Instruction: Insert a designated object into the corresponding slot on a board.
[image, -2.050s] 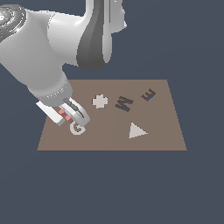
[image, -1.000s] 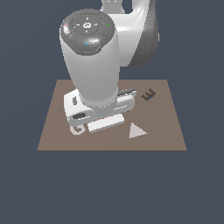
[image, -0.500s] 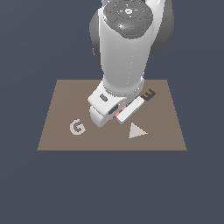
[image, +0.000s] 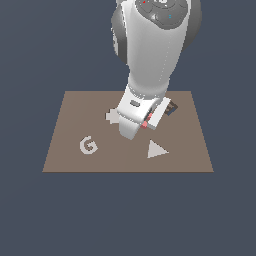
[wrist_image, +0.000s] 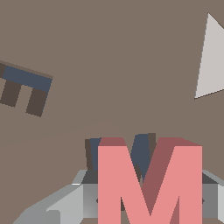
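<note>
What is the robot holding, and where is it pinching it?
The gripper holds the red M-shaped block, one grey finger pressed against each outer side of the letter. It sits right above the dark slot in the board.

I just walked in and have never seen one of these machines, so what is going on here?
A white robot arm is carrying a small red M-shaped block in its gripper over a flat brown board. The wrist view shows the block hanging just above a dark recess of matching shape, not yet pushed in. Also on the board are a pale G, a pale triangle, a partly hidden cross and a smaller dark E-shaped recess.
</note>
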